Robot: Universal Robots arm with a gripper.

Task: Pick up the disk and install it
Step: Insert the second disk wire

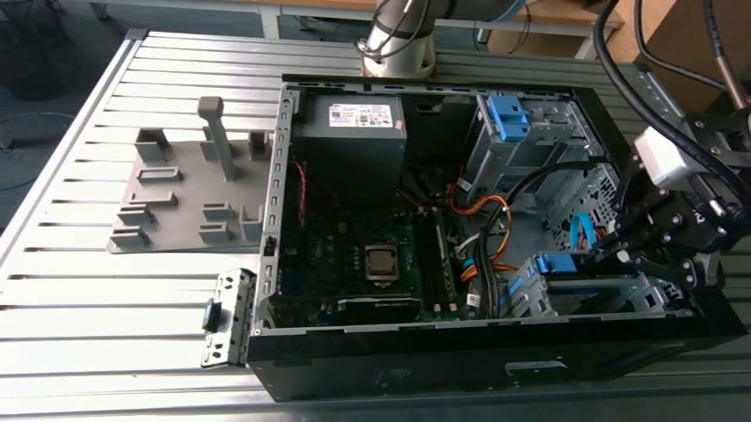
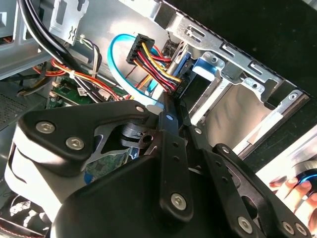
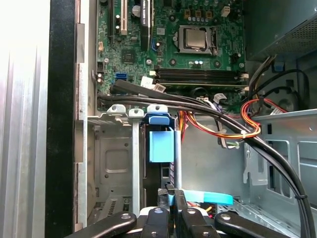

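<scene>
One gripper (image 1: pixel 657 230), its fingers (image 3: pixel 171 198) closed on something thin, hangs over the open computer case's (image 1: pixel 434 347) drive cage (image 3: pixel 116 148). One disk (image 3: pixel 161 144) sits slotted in that cage, at the case corner nearest the gripper. Cables (image 3: pixel 208 106) cross just beside it.

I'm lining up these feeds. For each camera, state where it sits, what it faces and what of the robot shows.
Exterior view: off the arm, high, looking down into the open case; the gripper hangs at the exterior view's right.
First wrist view: on the arm, looking down past the gripper at the drive cage and motherboard.
Second wrist view: on the arm, close behind the gripper, facing the cables.
All share the cage and orange wiring.
</scene>
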